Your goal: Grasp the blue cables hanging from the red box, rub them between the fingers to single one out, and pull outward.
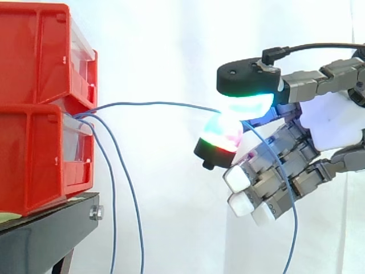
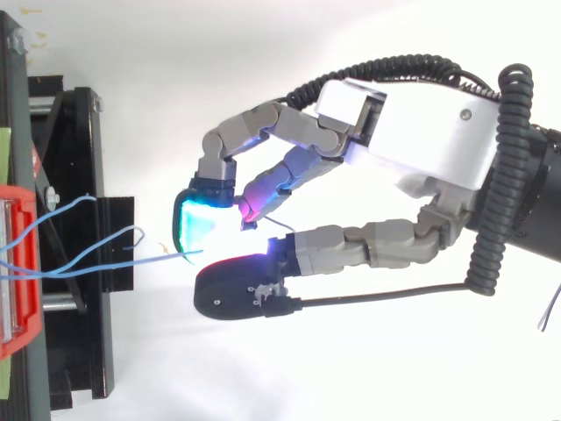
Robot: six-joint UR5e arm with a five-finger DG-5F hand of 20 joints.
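Pinching one thin blue cable between rounded glowing fingers, hand at centre right; cable stretched from boxy red bins, left.

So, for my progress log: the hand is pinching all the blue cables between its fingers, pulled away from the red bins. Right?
Not all: the side view shows the hand pinching one blue cable between its fingers; the other cables hang loose by the red bins.
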